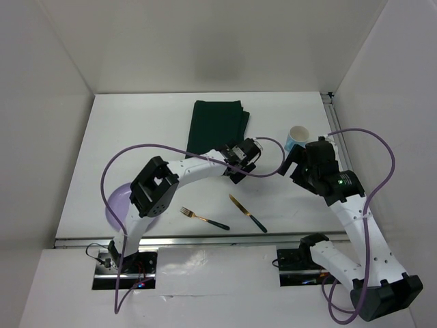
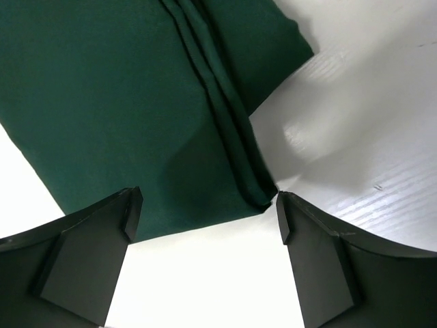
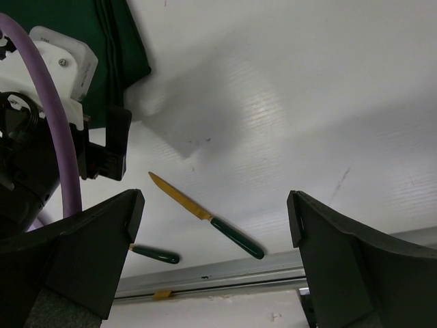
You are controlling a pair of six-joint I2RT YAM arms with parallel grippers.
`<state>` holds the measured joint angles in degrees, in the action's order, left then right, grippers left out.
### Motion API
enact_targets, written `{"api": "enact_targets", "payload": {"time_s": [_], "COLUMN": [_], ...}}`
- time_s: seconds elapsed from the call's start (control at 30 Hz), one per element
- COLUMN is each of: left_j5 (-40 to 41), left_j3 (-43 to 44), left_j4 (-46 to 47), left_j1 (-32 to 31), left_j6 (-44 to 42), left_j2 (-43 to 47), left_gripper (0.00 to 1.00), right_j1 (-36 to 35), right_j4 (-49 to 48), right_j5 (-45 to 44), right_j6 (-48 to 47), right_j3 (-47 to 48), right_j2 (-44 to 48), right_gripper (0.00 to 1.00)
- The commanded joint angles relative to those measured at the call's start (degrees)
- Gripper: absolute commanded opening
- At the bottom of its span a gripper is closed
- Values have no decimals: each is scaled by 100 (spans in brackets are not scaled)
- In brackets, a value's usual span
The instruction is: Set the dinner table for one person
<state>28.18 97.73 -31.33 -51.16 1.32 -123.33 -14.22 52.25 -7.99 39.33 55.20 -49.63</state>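
Table, white, lies under both arms, bearing green cloth, cup, knife, fork and purple plate. Left gripper hangs spread and empty over the cloth's near edge; right gripper, likewise spread and empty, hangs beside the cup.

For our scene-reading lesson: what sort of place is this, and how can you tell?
Likely a robot lab, not a home: white table boxed by white walls, left arm and right arm bolted at its edge.

Under left arm, much of the purple plate
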Motion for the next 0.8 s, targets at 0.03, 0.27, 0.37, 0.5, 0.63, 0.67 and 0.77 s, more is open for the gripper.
{"api": "enact_targets", "payload": {"time_s": [0.03, 0.27, 0.37, 0.5, 0.63, 0.67, 0.77], "left_j5": [-278, 20, 319, 644, 846, 916, 978], "left_j3": [-140, -88, -18, 114, 237, 237, 237], "left_j4": [-40, -102, 30, 92, 92, 92, 92], "left_j1": [-105, -219, -219, -219, -219, -219, -219], "left_j6": [-98, -150, -45, 8, 61, 61, 114], "left_j2": [247, -50, -200, -367, -438, -438, -367], "left_gripper": [100, 100, 100, 92, 81, 78, 66], "right_j1": [16, 16, 16, 16, 16, 16, 16], "right_j4": [-48, -162, -162, -162, -110, -110, -171], "right_j5": [17, 184, 184, 184, 131, 131, 192], "right_j6": [22, 22, 22, -31, -31, -31, -83], "right_j3": [307, 193, 193, 193, 246, 246, 246], "right_j2": [6, 6, 6, 6, 6, 6, 6], "right_gripper": [100, 100, 100, 100, 100, 100, 100]}}
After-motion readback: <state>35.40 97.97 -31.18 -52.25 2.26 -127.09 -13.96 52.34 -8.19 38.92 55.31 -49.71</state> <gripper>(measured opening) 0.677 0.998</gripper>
